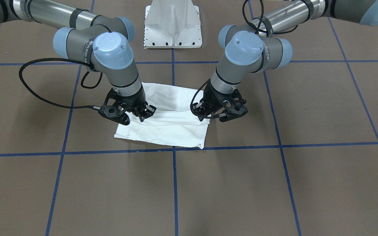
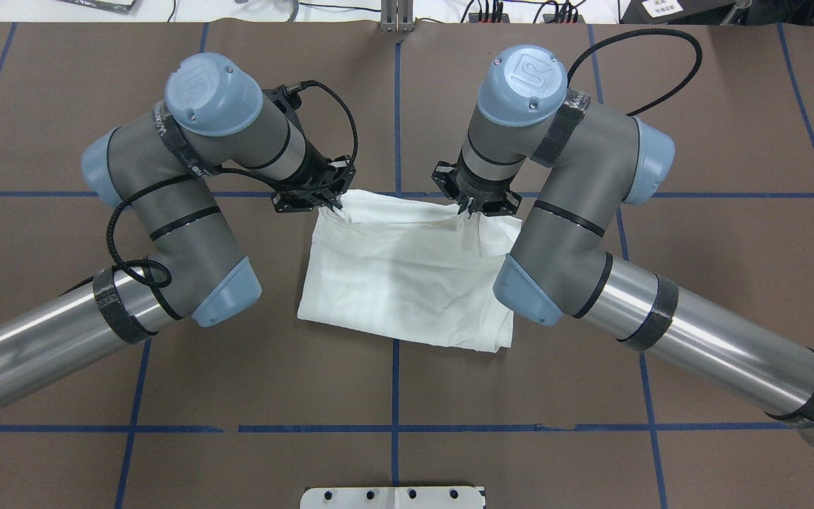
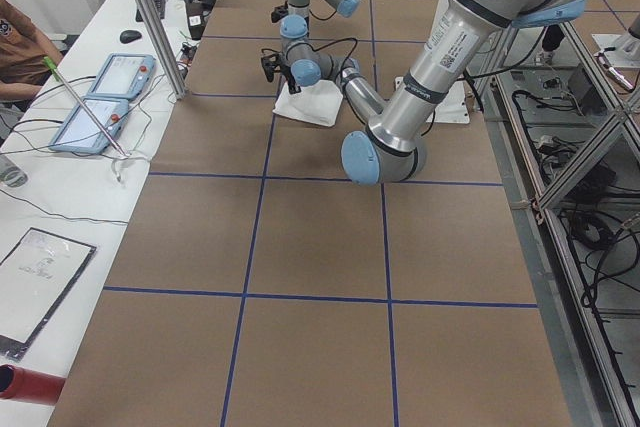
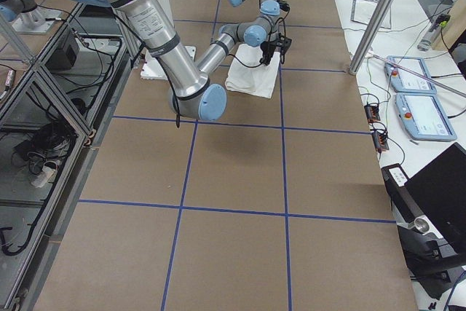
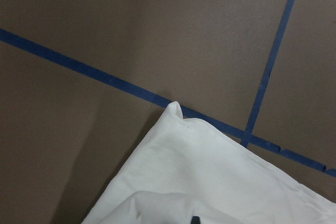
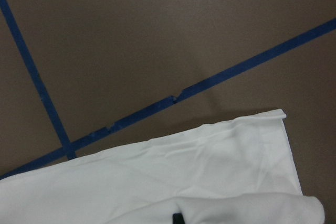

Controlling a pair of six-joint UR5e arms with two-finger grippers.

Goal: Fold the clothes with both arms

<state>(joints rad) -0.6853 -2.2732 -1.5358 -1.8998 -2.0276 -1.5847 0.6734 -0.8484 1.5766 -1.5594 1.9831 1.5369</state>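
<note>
The clothes are one white shirt, folded into a rough rectangle at the middle of the brown table. Both arms reach over it from the two sides. My left gripper is shut on a raised layer of cloth near the shirt's far left corner. My right gripper is shut on the same raised layer near the far right. In the front-facing view the left gripper and right gripper hold this layer above the flat lower layer. Both wrist views show a far corner of the shirt lying flat.
Blue tape lines divide the table into squares. The white pedestal base stands at the robot's side of the table. Past the far edge, a side bench carries tablets. A person's shoulder shows beside them.
</note>
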